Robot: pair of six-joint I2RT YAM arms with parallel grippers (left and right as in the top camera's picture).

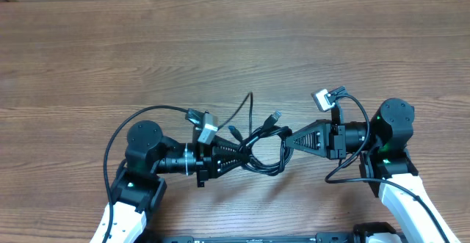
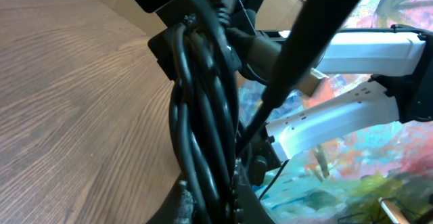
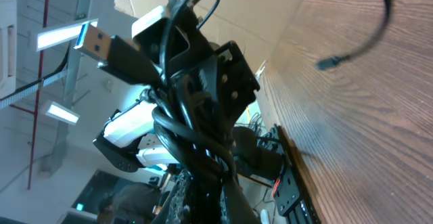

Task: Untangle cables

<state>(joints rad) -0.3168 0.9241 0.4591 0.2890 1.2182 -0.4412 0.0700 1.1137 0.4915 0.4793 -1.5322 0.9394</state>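
Observation:
The cables (image 1: 263, 155) are a knot of thin black cords lifted between my two grippers above the table's middle. My left gripper (image 1: 242, 153) is shut on the knot's left side, and my right gripper (image 1: 288, 136) is shut on its right side. Loose ends stick out upward: one bare cord (image 1: 250, 102) and a silver-tipped plug (image 1: 275, 116). In the left wrist view the cords (image 2: 203, 136) run up out of my left gripper (image 2: 223, 207). In the right wrist view the bundle (image 3: 193, 139) rises from my right gripper (image 3: 216, 197), with a silver plug (image 3: 95, 41) at the top.
The wooden table (image 1: 147, 45) stretches bare behind and to both sides. Thicker black arm wires loop by the left arm (image 1: 121, 129) and the right arm (image 1: 360, 114). One cord end (image 3: 328, 63) hangs over the wood in the right wrist view.

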